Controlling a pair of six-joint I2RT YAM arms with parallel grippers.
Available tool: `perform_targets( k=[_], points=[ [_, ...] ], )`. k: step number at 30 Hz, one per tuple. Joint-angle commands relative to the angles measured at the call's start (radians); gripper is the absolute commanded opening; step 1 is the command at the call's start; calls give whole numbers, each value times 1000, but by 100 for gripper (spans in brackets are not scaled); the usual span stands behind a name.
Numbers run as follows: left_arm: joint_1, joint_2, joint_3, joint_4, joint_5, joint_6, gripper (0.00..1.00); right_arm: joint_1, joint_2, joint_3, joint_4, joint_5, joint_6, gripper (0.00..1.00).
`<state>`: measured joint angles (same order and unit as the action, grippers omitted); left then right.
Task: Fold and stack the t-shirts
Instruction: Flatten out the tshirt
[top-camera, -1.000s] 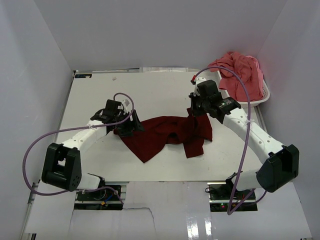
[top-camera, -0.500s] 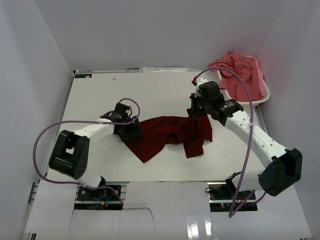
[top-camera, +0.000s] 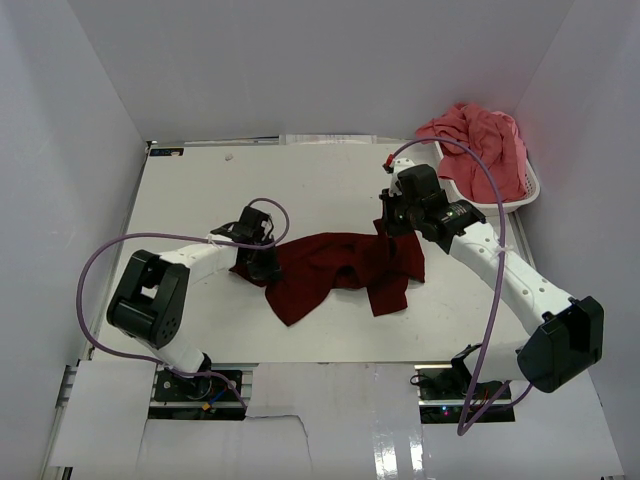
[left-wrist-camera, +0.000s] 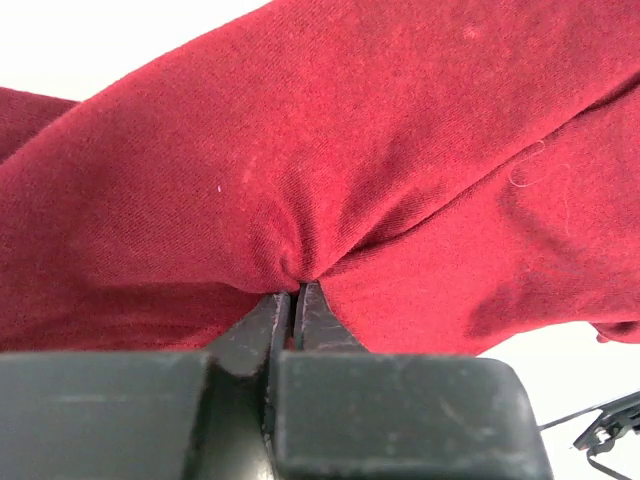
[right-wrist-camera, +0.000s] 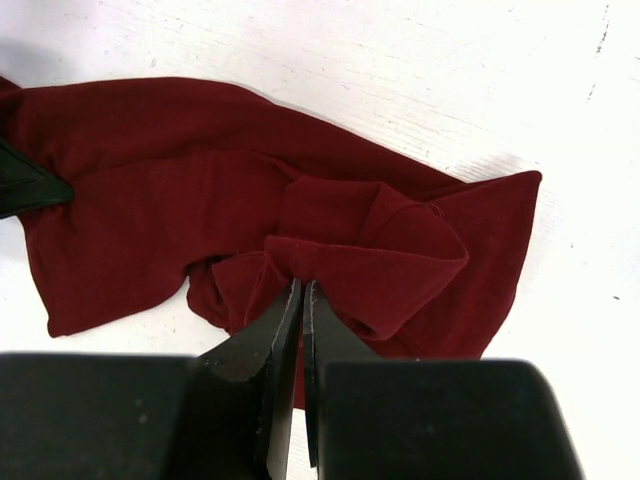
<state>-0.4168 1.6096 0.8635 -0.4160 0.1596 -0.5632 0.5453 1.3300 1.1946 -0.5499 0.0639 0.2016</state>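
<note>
Two arms reach in over the white table (top-camera: 320, 180), and each one has hold of the dark red shirt (top-camera: 335, 262). The left gripper (top-camera: 265, 265) sits low at the shirt's left end. Its two black fingers (left-wrist-camera: 262, 322) are pinched tight together with a fold of red cloth caught between the tips. The cloth puckers right where they bite.

From that gripper the shirt spreads away to the right. It is bunched and wrinkled, not flat. One pointed flap lies toward the near edge of the table, just right of the left gripper. A second flap lies on the near side of the right gripper.

The right gripper (top-camera: 386, 228) is at the shirt's other end, at its far right corner. Its fingers are squeezed onto a folded edge of the red cloth, with only a thin slit between them.

Farther right of that gripper, toward the back wall, stands a white basket (top-camera: 522, 195). The pink shirt (top-camera: 482, 145) lies heaped in it and spills over the rim, well apart from the red one.
</note>
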Motion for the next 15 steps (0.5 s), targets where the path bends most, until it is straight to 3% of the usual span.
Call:
perform_targets(
  k=[1, 7, 15],
  points=[
    [-16, 13, -4, -41, -5, 3, 4, -4, -29, 8, 30, -3, -8, 8],
    [-16, -56, 152, -196, -71, 23, 5, -27, -8, 29, 27, 1, -16, 8],
    [-7, -66, 546, -469, -198, 94, 0, -116, 93, 172, 27, -52, -48, 8]
  ],
)
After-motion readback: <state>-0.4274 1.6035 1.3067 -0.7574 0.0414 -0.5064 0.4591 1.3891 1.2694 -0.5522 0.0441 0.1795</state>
